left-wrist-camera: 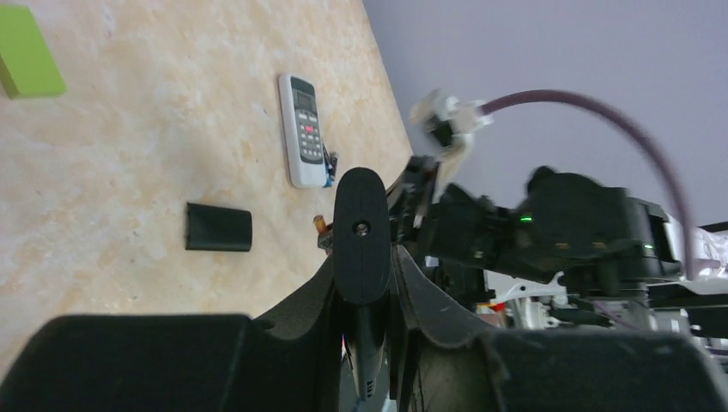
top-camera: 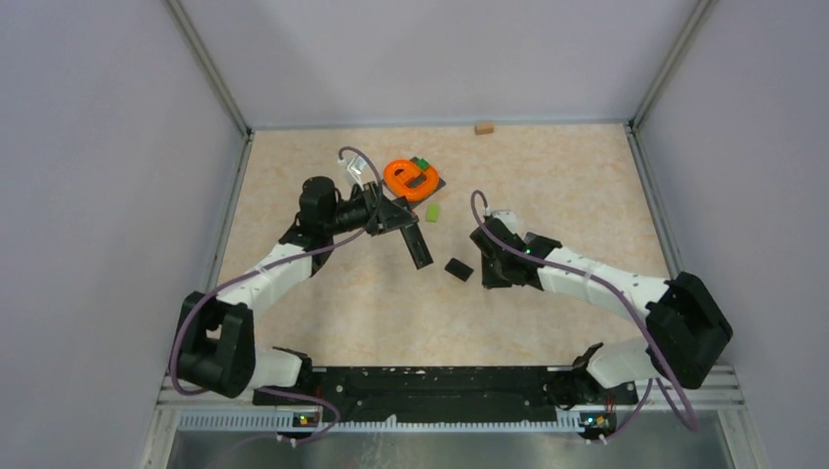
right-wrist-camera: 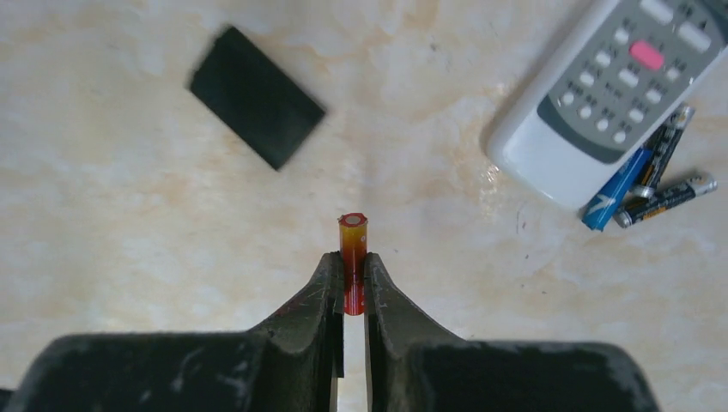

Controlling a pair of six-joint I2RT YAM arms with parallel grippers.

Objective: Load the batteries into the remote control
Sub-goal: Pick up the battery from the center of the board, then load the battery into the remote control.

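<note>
Spreading under both arms, the beige marbled table (top-camera: 547,195) is the biggest thing. On its far part lie an orange ring-shaped toy (top-camera: 411,178) and, just beside it, a green block (top-camera: 432,210).

The left gripper (left-wrist-camera: 367,262) is closed on the black remote control (top-camera: 417,246) and holds it by one end. In the top view its long axis runs slantwise from the gripper toward the near edge and a little to the right. The free end points to the black cover (right-wrist-camera: 256,96), which lies flat on the table, apart from it.

A white remote control (right-wrist-camera: 601,94) lies with its buttons up near the right gripper (right-wrist-camera: 350,257). Just beside its end a blue battery (right-wrist-camera: 614,199) and two dark batteries (right-wrist-camera: 668,197) lie close together on the table.

The right gripper has its fingers almost together and pinches the orange-red battery (right-wrist-camera: 353,236). The long axis of this battery goes across the fingers. About half of it stands out to the side of the fingers, and the free end is turned to the wrist camera. It is between the cover and the white remote control and touches neither.
</note>
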